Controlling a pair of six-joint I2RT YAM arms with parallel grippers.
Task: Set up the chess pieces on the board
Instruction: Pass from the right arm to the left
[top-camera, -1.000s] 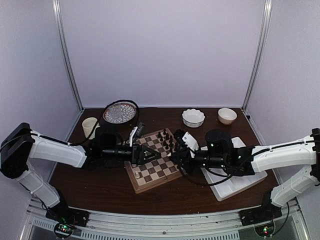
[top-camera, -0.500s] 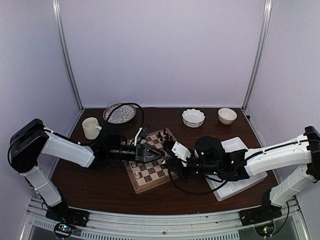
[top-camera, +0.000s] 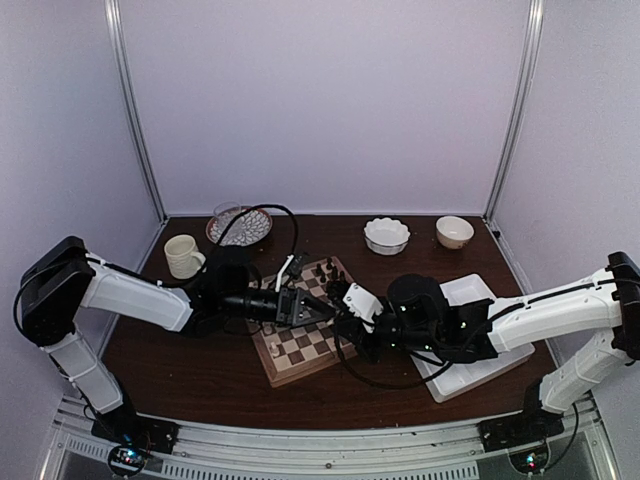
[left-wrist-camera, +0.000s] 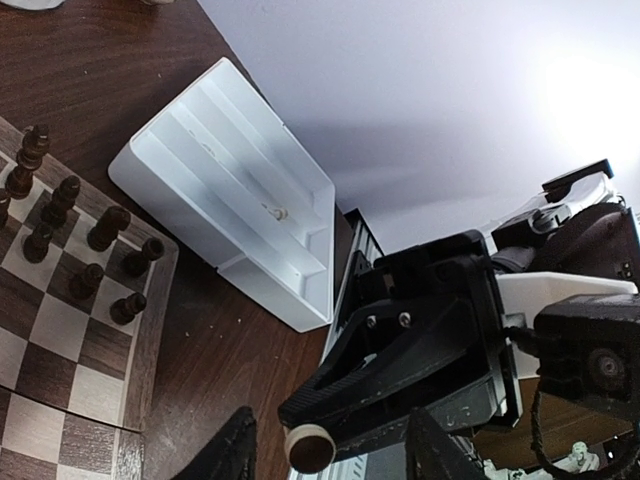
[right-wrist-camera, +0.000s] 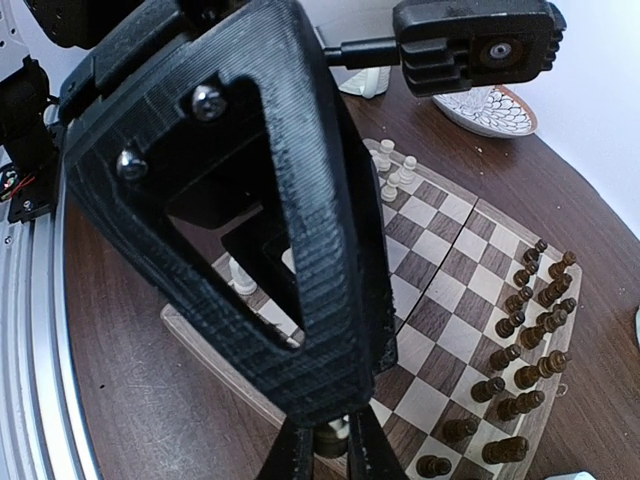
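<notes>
Over the middle of the board (top-camera: 300, 345) the two grippers meet tip to tip. My right gripper (right-wrist-camera: 329, 445) is shut on a small cream chess piece (right-wrist-camera: 330, 432) with a dark round base (left-wrist-camera: 309, 449). My left gripper (left-wrist-camera: 330, 447) is open, one finger on each side of that piece with a gap on both sides. In the right wrist view a left finger (right-wrist-camera: 300, 250) fills the foreground. Dark pieces (right-wrist-camera: 520, 330) stand in two rows at the board's right end. A few cream pieces (right-wrist-camera: 390, 165) stand at the far end, and one more cream piece (right-wrist-camera: 240, 275) stands near the front edge.
A white ribbed tray (top-camera: 470, 370) lies right of the board, under the right arm. A cream mug (top-camera: 182, 255) and a patterned plate (top-camera: 240, 225) are at the back left. Two white bowls (top-camera: 386, 235) stand at the back right.
The right gripper has stayed over the board with the cream piece. The left gripper has met it and its jaws have narrowed around the piece.
</notes>
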